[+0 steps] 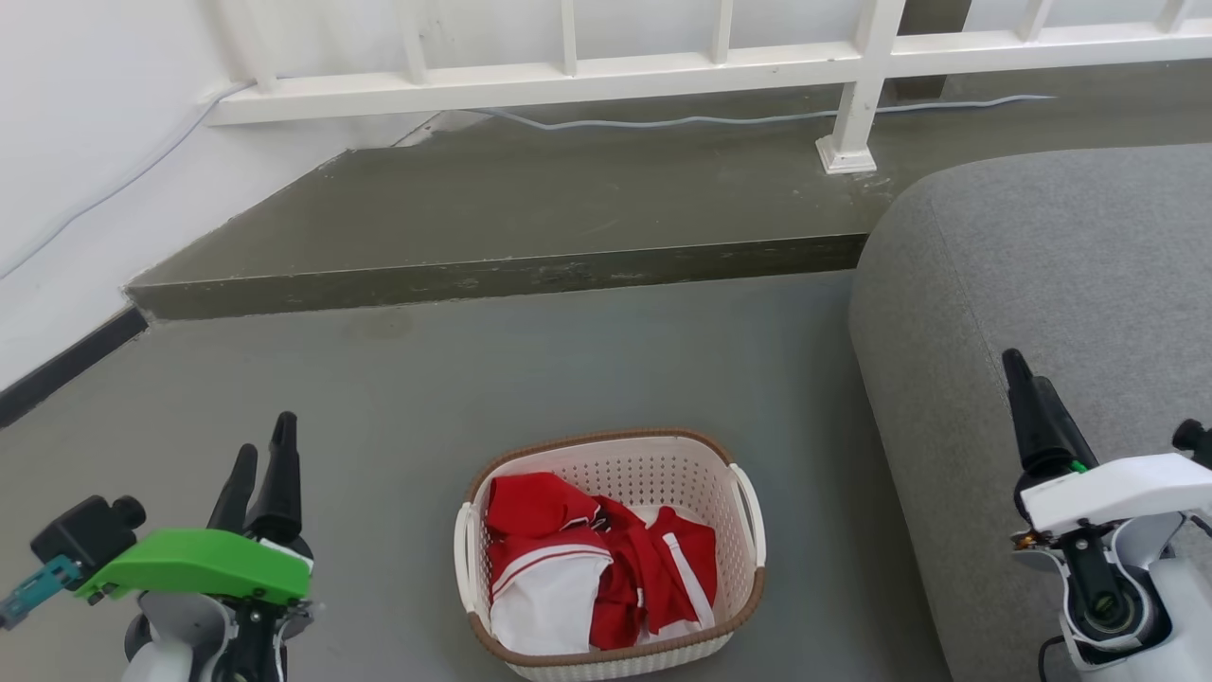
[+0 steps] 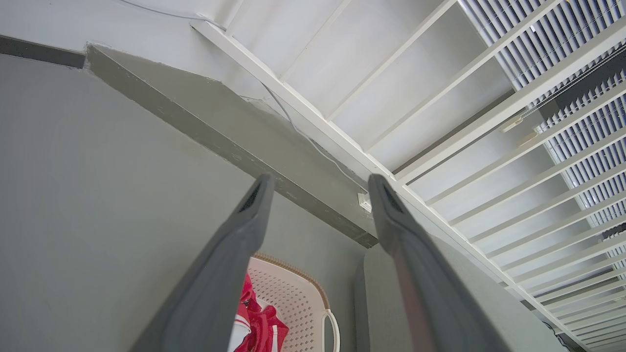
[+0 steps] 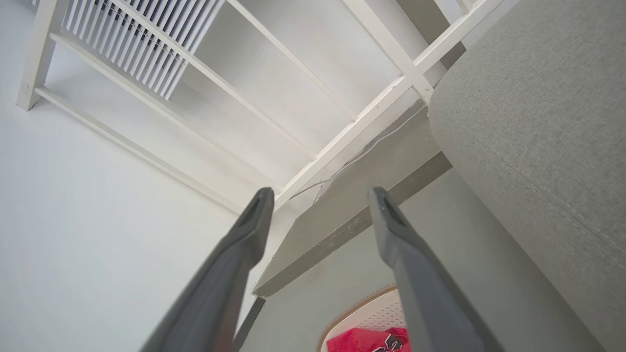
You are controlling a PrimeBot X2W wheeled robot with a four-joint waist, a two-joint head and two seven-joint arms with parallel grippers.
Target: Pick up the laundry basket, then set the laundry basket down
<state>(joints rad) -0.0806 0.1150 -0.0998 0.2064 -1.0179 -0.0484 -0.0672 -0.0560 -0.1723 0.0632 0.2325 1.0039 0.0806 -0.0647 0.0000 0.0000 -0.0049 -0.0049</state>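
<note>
Sitting on grey floor point(image 1: 426, 379): laundry basket point(image 1: 644, 474), cream perforated walls, brown woven rim, two loop handles, red-white clothes point(image 1: 587, 559) inside. Left gripper point(image 2: 320, 181), right gripper point(image 3: 320, 191): fingers spread, empty.

Grey floor point(image 1: 379, 398) up near, raised step point(image 1: 530, 208) further back under a white railing point(image 1: 568, 76), white wall point(image 1: 85, 114) left, chunky grey sofa point(image 1: 1060, 284) right.

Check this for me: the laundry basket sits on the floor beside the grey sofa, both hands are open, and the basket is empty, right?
Not empty. The head view shows red and white clothes lying in the laundry basket. The rest stands: it sits on the floor beside the grey sofa, and the left hand and right hand are both open.
</note>
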